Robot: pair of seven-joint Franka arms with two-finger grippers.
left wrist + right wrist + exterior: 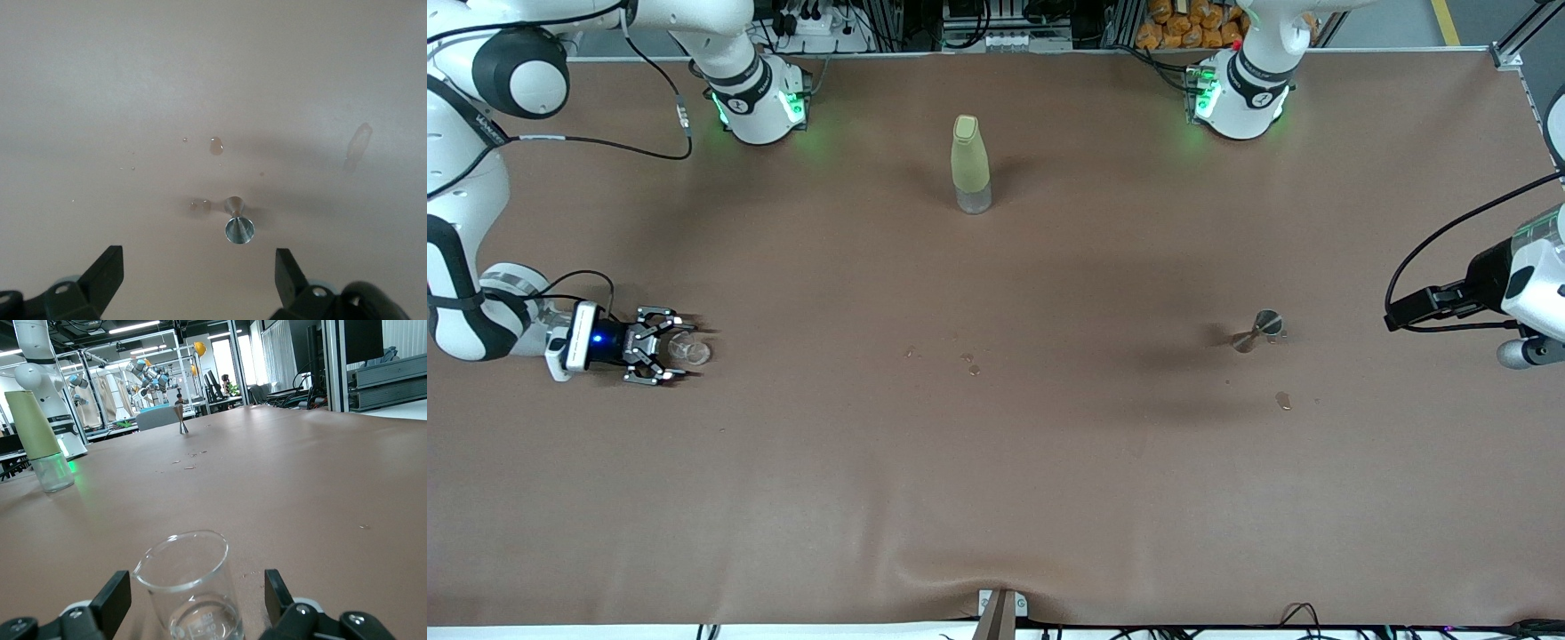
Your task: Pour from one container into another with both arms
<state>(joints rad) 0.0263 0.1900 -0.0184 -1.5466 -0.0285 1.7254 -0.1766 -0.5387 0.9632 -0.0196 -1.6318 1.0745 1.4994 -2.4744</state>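
Right gripper (679,347) around beaker (687,348) — jigger (1257,330) apart

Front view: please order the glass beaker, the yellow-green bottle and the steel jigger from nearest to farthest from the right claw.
1. Glass beaker: between the fingers of the right claw.
2. Yellow-green bottle: mid-table, nearer the robots' bases.
3. Steel jigger: toward the left arm's end.

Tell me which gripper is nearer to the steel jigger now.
The left. The left gripper hangs open above the jigger at the left arm's end of the table. The right gripper is at the right arm's end, its fingers around a clear glass beaker.
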